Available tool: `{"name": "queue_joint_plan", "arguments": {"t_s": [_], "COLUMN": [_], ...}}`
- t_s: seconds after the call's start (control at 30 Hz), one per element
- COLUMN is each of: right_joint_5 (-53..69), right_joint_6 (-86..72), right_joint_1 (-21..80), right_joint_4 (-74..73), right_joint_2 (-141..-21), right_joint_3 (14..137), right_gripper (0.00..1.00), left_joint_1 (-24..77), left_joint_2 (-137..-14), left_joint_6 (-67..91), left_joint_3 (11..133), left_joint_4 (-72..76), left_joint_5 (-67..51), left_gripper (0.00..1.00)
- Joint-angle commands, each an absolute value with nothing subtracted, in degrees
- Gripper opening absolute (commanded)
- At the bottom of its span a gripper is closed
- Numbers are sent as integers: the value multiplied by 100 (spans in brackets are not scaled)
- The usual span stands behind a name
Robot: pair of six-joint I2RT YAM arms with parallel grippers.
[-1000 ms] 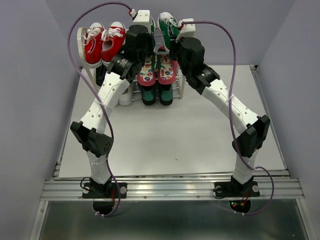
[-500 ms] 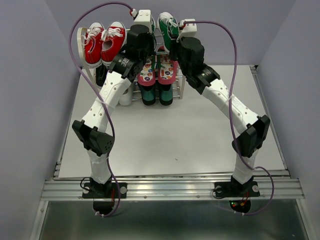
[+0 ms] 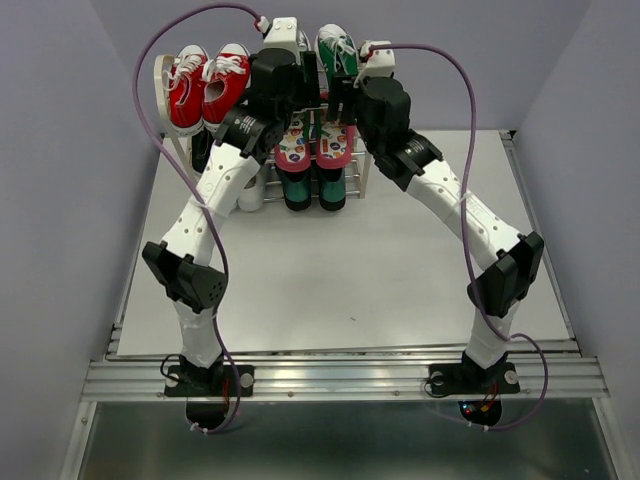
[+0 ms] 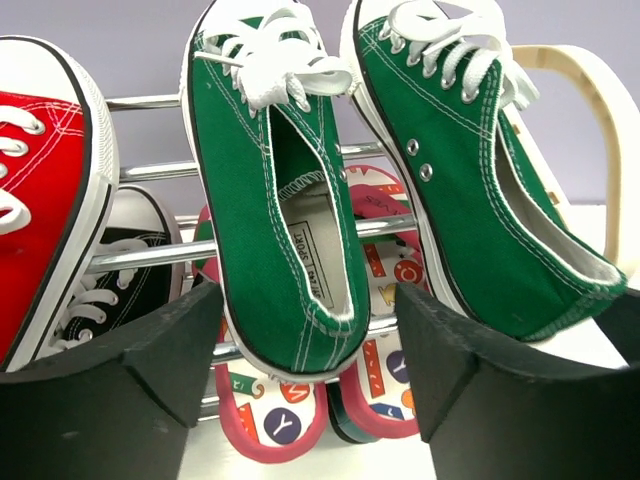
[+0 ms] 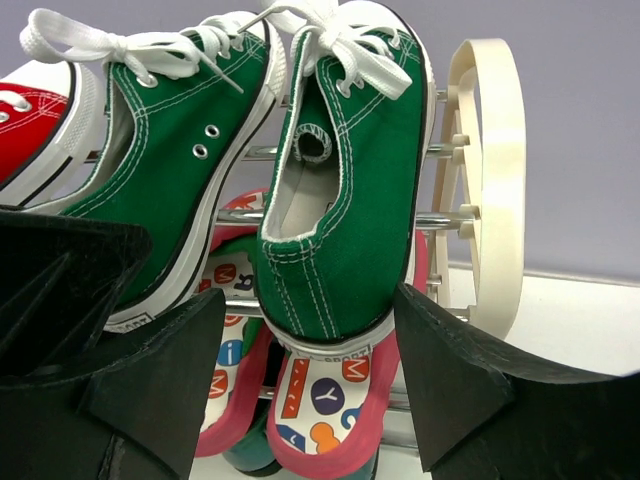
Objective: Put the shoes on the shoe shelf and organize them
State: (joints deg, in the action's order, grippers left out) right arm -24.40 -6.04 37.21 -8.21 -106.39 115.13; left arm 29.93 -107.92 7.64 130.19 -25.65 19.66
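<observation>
Both green canvas sneakers lie side by side on the top rods of the shoe shelf point(image 3: 160, 80). One green sneaker point(image 4: 275, 200) has its heel between the fingers of my left gripper point(image 4: 310, 330), which is open with gaps on both sides. The other green sneaker point(image 5: 350, 180) has its heel between the fingers of my open right gripper point(image 5: 310, 340). The flip-flops point(image 3: 315, 140) lie on the tier below, their printed footbeds point(image 5: 330, 400) showing under the heels. The dark green loafers point(image 3: 313, 188) sit at the bottom.
Red sneakers point(image 3: 205, 85) fill the left half of the top tier, and a black sneaker point(image 4: 120, 260) sits below them. The cream side panel point(image 5: 490, 180) stands just right of the right gripper. The white tabletop point(image 3: 340, 270) stretches in front of the shelf.
Both grippers have opened and let go of the green sneakers, which stay on the top tier. The arms have barely moved.
</observation>
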Motion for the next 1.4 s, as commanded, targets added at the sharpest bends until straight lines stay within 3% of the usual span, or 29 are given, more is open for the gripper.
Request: {"name": "queue_joint_plan", "arguments": {"t_s": [0.0, 0.1, 0.13, 0.23, 0.37, 0.47, 0.53, 0.57, 0.7, 0.8, 0.93, 1.37], "right_joint_5": [-2356, -2189, -2145, -2109, -2276, -2749, -3276, -3418, -3770, -3955, -3701, -4122], "right_joint_6": [-615, -598, -580, -562, -650, -948, -1438, -1650, -2722, -3759, -4253, -4781], "right_joint_1": [3753, 3753, 3753, 3753, 3753, 3753, 3753, 3753, 3753, 3753, 3753, 3753], "right_joint_4": [-677, -686, -703, -721, -808, -984, -1344, -1440, -1853, -2134, -2285, -2909], "right_joint_2": [-10082, -9871, -9818, -9563, -9045, -8194, -7432, -7157, -5893, -5110, -4615, -4588], "right_joint_3": [11505, 11400, 11330, 11162, 10724, 9715, 8313, 8306, 5992, 5074, 4106, 4034], "right_gripper": [75, 84, 89, 100, 100, 100, 100, 100, 100, 100, 100, 100], "left_joint_1": [2988, 3015, 3032, 3050, 3059, 3059, 3059, 3059, 3067, 3076, 3067, 3067], "left_joint_2": [-10108, -9845, -9670, -9352, -8957, -8098, -7009, -6674, -4770, -3985, -3840, -3709], "left_joint_6": [791, 800, 809, 800, 931, 1396, 2472, 2478, 3847, 4420, 5009, 5238], "left_joint_3": [13157, 12982, 12894, 12569, 12323, 11158, 8959, 8947, 6056, 4830, 4298, 4210], "left_joint_4": [-2478, -2549, -2514, -2513, -3048, -3261, -2859, -2761, -2058, -1898, -2836, -3427], "left_joint_5": [1776, 1653, 1635, 1608, 1810, 2362, 3011, 3015, 2927, 2629, 2935, 2794], "left_gripper": [83, 91, 99, 99, 99, 99, 99, 99, 99, 99, 99, 99]}}
